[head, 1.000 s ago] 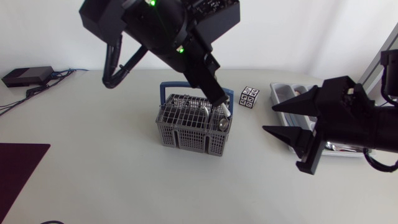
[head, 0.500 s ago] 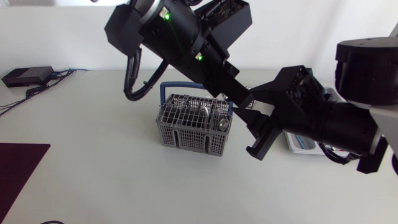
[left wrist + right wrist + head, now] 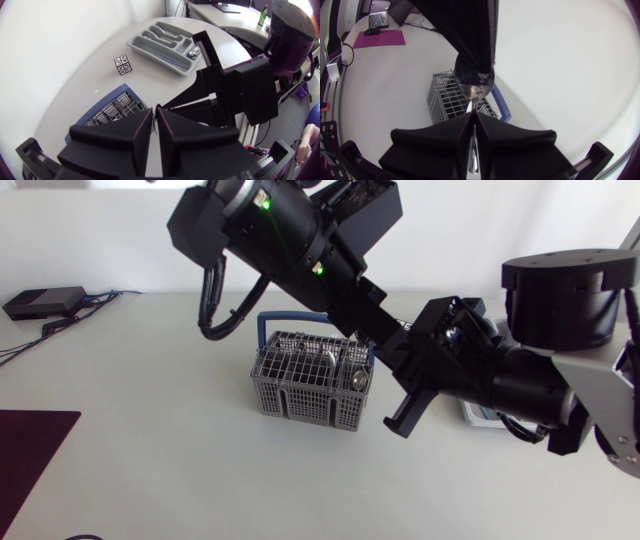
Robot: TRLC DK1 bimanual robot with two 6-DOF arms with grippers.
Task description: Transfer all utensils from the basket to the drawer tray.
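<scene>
A spoon point(image 3: 476, 87) is clamped by the left gripper point(image 3: 155, 116) and, seemingly, by the right gripper point(image 3: 473, 120), for handover towards the drawer tray point(image 3: 155, 60).

Bright, even light, soft shadows

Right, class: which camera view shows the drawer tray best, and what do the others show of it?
The left wrist view: the drawer tray lies nearly whole, compartments plain. In the head view only a sliver peeks from under the right arm; the right wrist view shows none.
</scene>
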